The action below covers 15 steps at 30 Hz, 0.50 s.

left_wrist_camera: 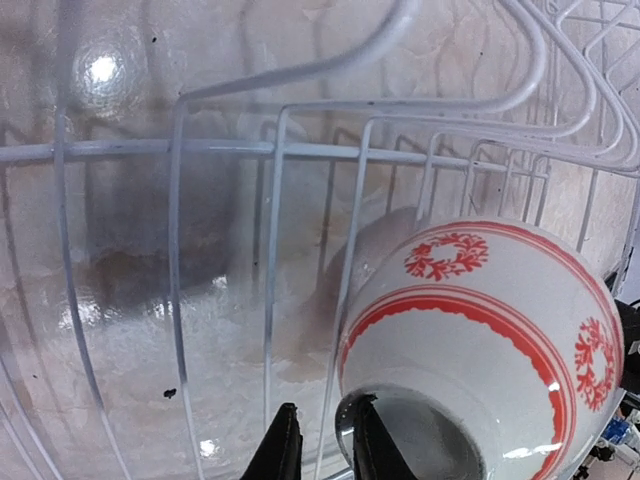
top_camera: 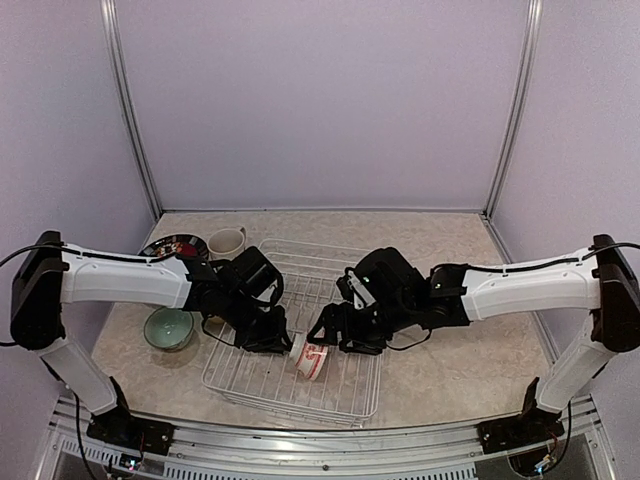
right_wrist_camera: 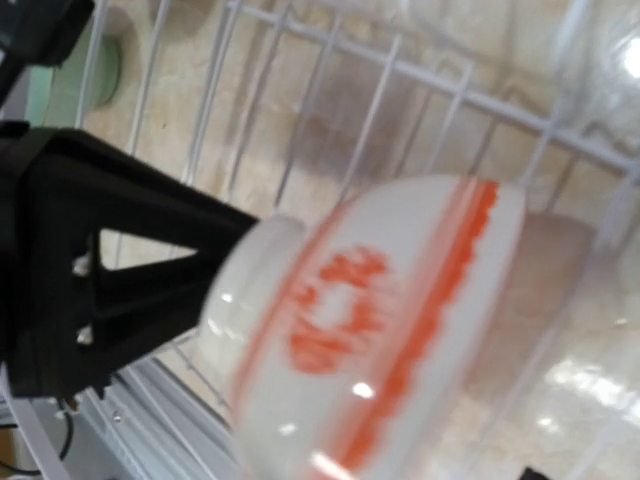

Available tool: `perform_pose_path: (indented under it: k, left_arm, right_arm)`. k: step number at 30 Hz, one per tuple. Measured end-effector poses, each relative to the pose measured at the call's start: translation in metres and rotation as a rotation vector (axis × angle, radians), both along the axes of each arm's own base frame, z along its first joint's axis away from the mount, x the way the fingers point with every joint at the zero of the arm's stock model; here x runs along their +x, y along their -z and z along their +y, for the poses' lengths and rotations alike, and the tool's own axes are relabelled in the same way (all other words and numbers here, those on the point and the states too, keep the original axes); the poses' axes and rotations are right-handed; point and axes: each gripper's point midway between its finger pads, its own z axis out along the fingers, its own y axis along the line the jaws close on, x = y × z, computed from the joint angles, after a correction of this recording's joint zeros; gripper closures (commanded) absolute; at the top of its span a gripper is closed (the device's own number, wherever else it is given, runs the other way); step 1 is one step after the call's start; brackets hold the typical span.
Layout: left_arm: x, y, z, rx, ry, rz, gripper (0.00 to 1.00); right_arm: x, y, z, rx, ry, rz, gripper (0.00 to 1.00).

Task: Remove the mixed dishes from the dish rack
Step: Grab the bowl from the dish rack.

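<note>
1. While both arms reach in over the dish rack [top_camera: 350, 395], the top view shows the red-and-white bowl [top_camera: 312, 358] inside the rack's front half. It is tipped on its side, with its foot toward the left pincer [top_camera: 285, 345]. That pincer is at the foot. The right pincer [top_camera: 322, 328] hangs just behind the bowl, over the middle of the rack, and it is set wide open. On the tabletop [top_camera: 450, 370], a pale-green bowl [top_camera: 168, 328] sits just off the rack's left side. A cream mug [top_camera: 226, 241] and a dark plate [top_camera: 172, 246] stand beyond its rear left corner.

2. The left wrist view shows the left pincer [left_wrist_camera: 325, 435] set narrow, its two fingers [left_wrist_camera: 285, 450] pinching the foot ring of the red-and-white bowl [left_wrist_camera: 480, 320]. The bowl's underside faces the camera, with red bands and wreaths around it. White wires of the dish rack [left_wrist_camera: 270, 150] cross behind and beside it, and the glossy tabletop [left_wrist_camera: 130, 260] shows through them.

3. The right wrist view is blurred. The red-and-white bowl [right_wrist_camera: 400, 320] fills the middle, above the wires of the dish rack [right_wrist_camera: 400, 70]. The black left pincer [right_wrist_camera: 225, 240] is clamped on the bowl's foot from the left. A sliver of the pale-green bowl [right_wrist_camera: 100, 70] shows outside the rack, top left. The right pincer's own fingers are not clearly visible here.
</note>
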Motion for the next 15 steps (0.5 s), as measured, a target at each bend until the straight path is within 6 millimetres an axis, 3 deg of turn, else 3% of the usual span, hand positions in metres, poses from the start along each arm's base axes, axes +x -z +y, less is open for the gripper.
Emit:
perform_pose_path:
  k: [15]
  left_arm:
    - [-0.013,0.022,0.018,0.107,0.002,0.03,0.8]
  right_arm:
    - [0.006,0.009,0.045,0.161,-0.049,0.025,0.51]
